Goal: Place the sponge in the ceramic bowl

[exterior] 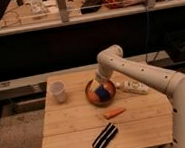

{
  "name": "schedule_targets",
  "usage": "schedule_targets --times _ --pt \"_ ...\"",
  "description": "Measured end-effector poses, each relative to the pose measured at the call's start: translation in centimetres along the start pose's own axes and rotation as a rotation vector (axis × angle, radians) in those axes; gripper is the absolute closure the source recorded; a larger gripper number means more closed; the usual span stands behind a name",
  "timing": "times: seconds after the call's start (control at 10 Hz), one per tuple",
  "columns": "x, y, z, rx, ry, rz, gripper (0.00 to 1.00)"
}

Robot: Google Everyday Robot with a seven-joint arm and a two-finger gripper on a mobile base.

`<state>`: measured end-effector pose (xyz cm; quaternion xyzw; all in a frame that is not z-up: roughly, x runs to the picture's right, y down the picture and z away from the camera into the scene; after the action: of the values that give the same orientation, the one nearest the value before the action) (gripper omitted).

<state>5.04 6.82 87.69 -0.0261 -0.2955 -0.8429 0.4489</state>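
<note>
Two-finger gripper (97, 86) at the end of the white robot arm (136, 76): hanging low over the far half of the bowl, pointing downward, holding its fingers spread wide, pinching nothing that can be made out.

Small blue rectangular soft-looking sponge (104, 94): lying inside the bowl, just below the gripper and slightly toward the viewer; touching the fingers or sitting apart from them, impossible to say.

Round shallow ceramic bowl, brown outside and orange-brown inside (100, 105): sitting directly beneath the gripper, resting upright on the table, carrying the sponge.

Pale wooden slatted table (72, 126): lying under the gripper and bearing every item listed here.

White cup (59, 91): standing upright, well off to the picture-left of the gripper, apart from the bowl.

White elongated bottle-like object (132, 87): lying on its side to the picture-right of the gripper, under the arm, just beside the bowl's rim.

Orange carrot-like stick (114, 113): lying flat nearer the viewer than the gripper, just past the bowl's front rim, not touching it.

Black flat item with white stripes (105, 137): lying at a slant nearest the viewer, well apart from the gripper, beyond the orange stick.
</note>
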Motion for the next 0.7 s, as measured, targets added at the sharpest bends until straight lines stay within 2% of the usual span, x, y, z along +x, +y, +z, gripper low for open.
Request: schedule_targets --times 0.2,0.7 --pt "-0.42 0.18 1.59 0.004 -0.01 0.002 0.2" --pt "-0.51 0.23 1.73 0.005 -0.014 0.001 0.2"
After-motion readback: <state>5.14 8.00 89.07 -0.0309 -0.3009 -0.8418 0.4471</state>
